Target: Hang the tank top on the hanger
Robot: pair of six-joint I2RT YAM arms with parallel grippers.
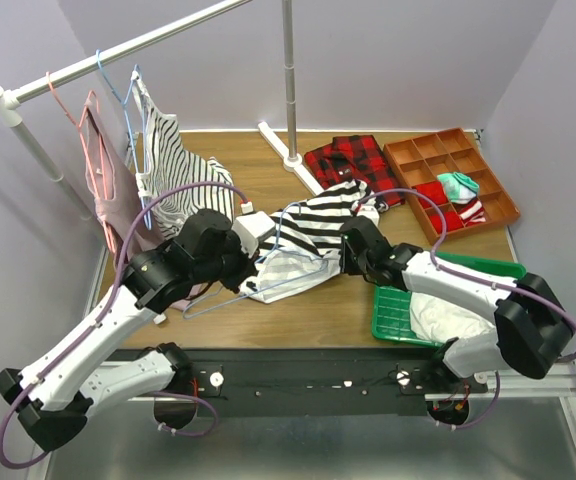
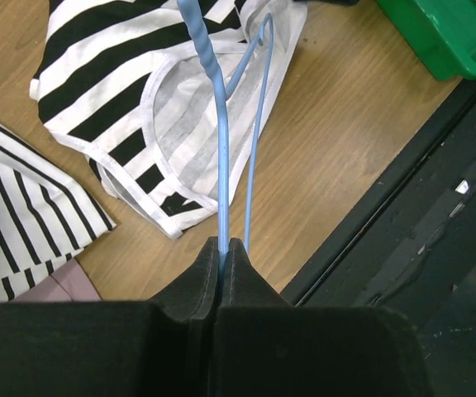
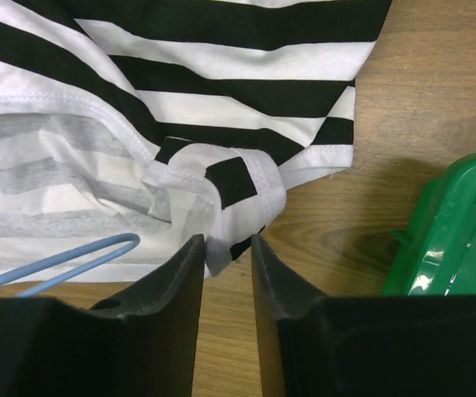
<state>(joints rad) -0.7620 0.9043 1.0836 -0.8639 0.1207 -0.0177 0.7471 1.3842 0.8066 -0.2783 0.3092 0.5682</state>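
Upper left: dusty-pink top (image 1: 103,180) and fine-striped top (image 1: 173,165) hang on a rail (image 1: 118,52). Upper right: red plaid garment (image 1: 348,160), orange divided tray (image 1: 423,150). Lower right: green bin (image 1: 393,315) on the table (image 1: 308,305).

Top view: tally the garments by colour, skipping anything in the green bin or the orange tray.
Black-and-white striped: 2, the tank top on the table and the finer-striped top on the rail
Pink: 1, the pink top on the rail
Red-and-black plaid: 1, the plaid garment on the table
Total: 4

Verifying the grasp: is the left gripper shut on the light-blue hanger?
Yes, the left gripper has its jaws pinched together on the hanger, gripping its thin blue wire.
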